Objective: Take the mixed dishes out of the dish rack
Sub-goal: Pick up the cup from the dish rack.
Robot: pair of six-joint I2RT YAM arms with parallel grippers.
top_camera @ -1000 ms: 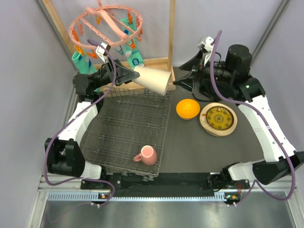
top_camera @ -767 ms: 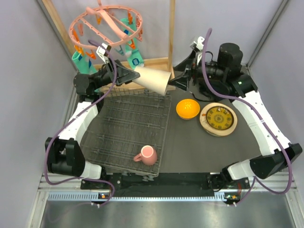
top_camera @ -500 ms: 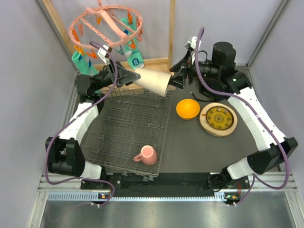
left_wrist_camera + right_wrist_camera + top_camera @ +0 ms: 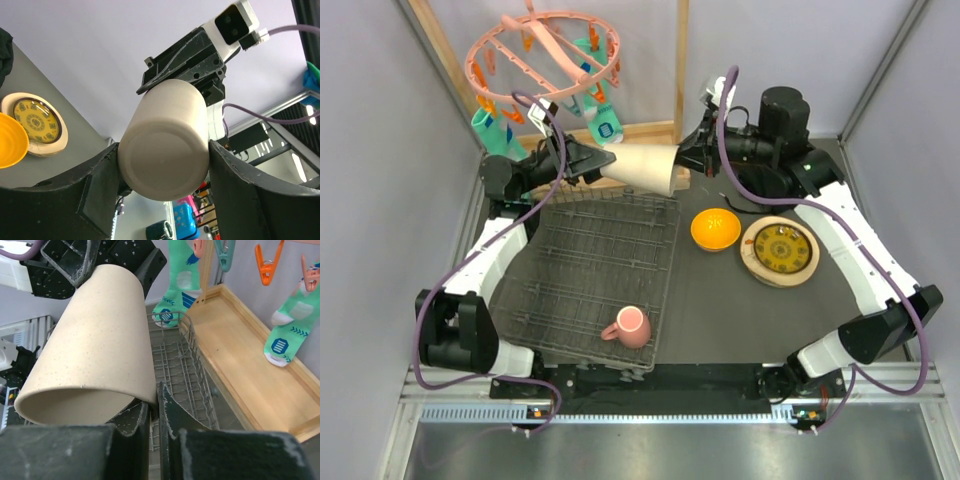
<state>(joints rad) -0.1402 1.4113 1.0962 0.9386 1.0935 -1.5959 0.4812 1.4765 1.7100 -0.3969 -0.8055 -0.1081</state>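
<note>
Right pincer [image 4: 154, 406] has closed on the beige cup [image 4: 100, 350].

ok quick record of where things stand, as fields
beige cup: held sideways in the air above the dish rack's far edge
left jaws: closed around the cup's base end
right jaws: pinched on the cup's rim wall
pink mug: in the rack, near right corner
orange bowl: on the table, right of the rack
yellow patterned plate: on the table, right of the bowl
</note>
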